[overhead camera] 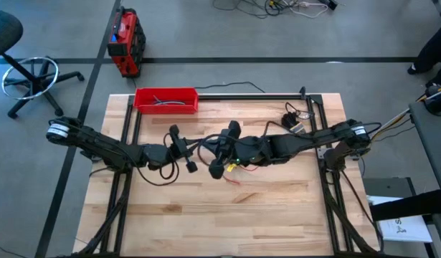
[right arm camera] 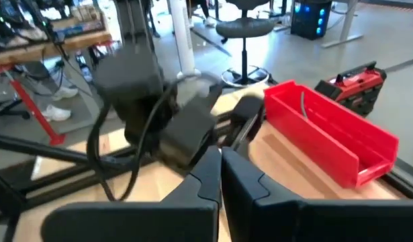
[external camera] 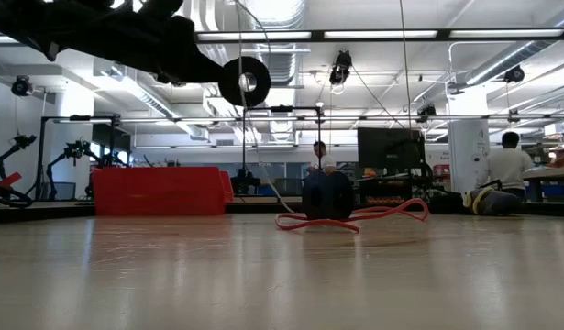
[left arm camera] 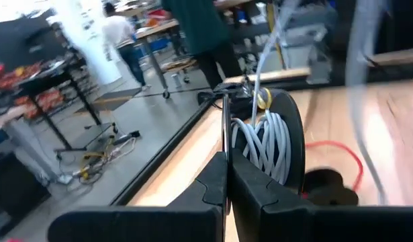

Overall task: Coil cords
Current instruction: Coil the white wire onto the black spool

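Two arms work over the table (overhead camera: 206,215), and two cords are in play: one red, one white. The white cord (left arm camera: 263,141) is wound in grey-white loops on a round black spool (left arm camera: 287,144), held off the table. In the low view the same black disc (external camera: 245,81) hangs in the air above the table, with thin strands running up from it. The left gripper (left arm camera: 227,178) has its fingers clenched on the spool's edge. In the high view that gripper (overhead camera: 186,159) sits near the table's middle, left of the right arm.

The red cord (external camera: 373,216) lies loose on the wood in slack curves, beside a dark round piece (external camera: 327,197) standing on the table. In the high view a short red length (overhead camera: 234,179) shows just below the right gripper (overhead camera: 219,168), which is also near the middle. From the right wrist view the right gripper (right arm camera: 221,176) has its fingers pressed together with nothing visible between them.

One red tray (overhead camera: 166,99) stands at the far edge with dark cables in it. The table is pale wood planks inside a black frame. One red case (overhead camera: 125,41) and one office chair (overhead camera: 26,72) stand on the grey floor. The room behind is a workshop with benches and monitors; a person (external camera: 509,170) is seated at a bench.
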Robot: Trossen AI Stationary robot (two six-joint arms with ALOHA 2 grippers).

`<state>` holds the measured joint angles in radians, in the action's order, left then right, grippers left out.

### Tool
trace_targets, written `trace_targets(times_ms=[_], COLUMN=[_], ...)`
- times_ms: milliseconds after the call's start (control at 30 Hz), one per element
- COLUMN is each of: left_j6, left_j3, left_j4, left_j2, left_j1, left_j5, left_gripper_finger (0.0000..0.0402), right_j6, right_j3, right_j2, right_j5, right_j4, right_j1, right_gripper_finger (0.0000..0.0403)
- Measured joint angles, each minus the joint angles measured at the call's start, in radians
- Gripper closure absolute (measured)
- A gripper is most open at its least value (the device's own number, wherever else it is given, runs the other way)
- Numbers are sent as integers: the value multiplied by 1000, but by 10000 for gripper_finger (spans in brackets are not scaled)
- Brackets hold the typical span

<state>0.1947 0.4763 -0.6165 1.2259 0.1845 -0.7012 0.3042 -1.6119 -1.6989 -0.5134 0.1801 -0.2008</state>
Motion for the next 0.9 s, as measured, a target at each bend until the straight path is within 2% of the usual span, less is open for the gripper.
trace_targets(times_ms=[167,333,400,633,900], left_j6=[-148,-296,-321,-369,-351], left_j3=[6,7,2,-1,-2], left_j4=[-13,-34,-30,-60,-197], left_j2=[0,0,0,-11,-20], left_j1=[-25,-46,-46,-45,-45], left_j5=[-30,13,15,124,223], left_gripper_finger=[401,401,401,401,401], right_j6=[-11,-16,-18,-42,-129], right_j3=[1,1,1,-1,11], right_j2=[-65,-144,-168,-190,-187], right_j5=[37,52,44,27,-25], right_j4=[-36,-43,-47,-59,-15], right_j1=[0,0,-6,-34,-76], right_gripper_finger=[403,403,403,403,403])
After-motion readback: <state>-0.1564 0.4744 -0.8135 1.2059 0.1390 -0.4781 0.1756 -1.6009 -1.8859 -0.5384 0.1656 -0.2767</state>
